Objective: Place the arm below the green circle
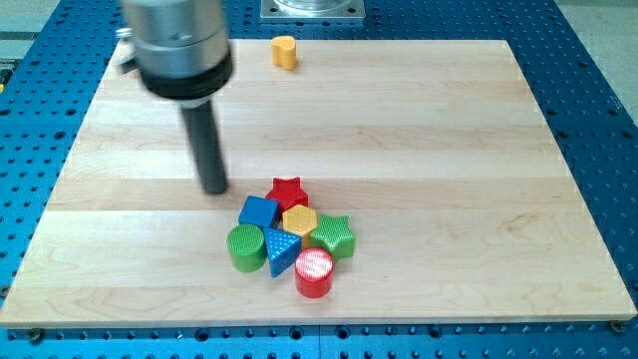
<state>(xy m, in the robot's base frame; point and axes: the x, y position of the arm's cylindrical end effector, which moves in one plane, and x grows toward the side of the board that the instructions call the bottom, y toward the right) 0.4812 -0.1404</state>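
Observation:
The green circle (pixel 244 247) is a ribbed green cylinder at the left of a tight cluster near the view's bottom centre. My tip (pixel 215 188) rests on the wooden board (pixel 449 150), above and slightly left of the green circle, apart from it. The cluster also holds a blue cube (pixel 259 211), a red star (pixel 289 190), a yellow hexagon (pixel 299 220), a green star (pixel 334 235), a blue triangle (pixel 281 250) and a red cylinder (pixel 314 272).
A yellow block (pixel 285 51) sits alone near the board's top edge. A blue perforated table (pixel 598 90) surrounds the board. A metal base plate (pixel 312 9) shows at the view's top.

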